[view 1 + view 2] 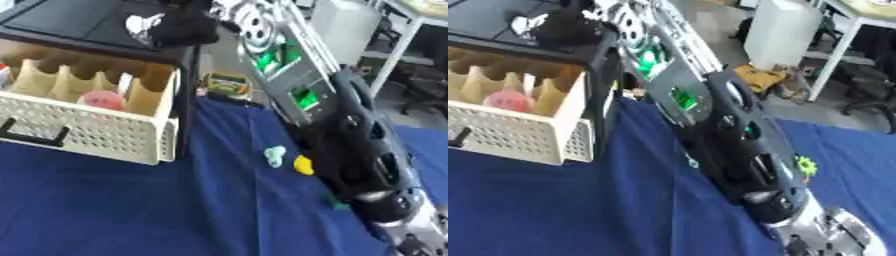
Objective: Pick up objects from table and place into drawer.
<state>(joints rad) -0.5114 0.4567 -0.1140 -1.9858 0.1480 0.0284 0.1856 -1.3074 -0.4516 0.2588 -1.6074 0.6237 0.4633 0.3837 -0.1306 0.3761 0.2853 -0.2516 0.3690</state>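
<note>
The cream perforated drawer [87, 135] stands pulled out of the black cabinet [79, 20] at the left. It has cardboard dividers, and a pink round thing [103, 100] lies in one compartment. My right arm [367, 150] rises from the lower right corner and stretches up and left. Its black hand [185, 24] is over the cabinet's top, next to a white patch [142, 23]; the hand is a dark blur. On the blue cloth beside the arm lie a pale green piece [276, 156], a yellow piece [303, 165] and a yellow-green toothed piece [805, 165]. My left hand does not show.
A small colourful box [227, 84] lies at the table's far edge behind the drawer. A small dark green bit [338, 202] peeks from under the arm. A white table leg [398, 45] and chairs stand on the floor beyond. Blue cloth [131, 210] covers the front left.
</note>
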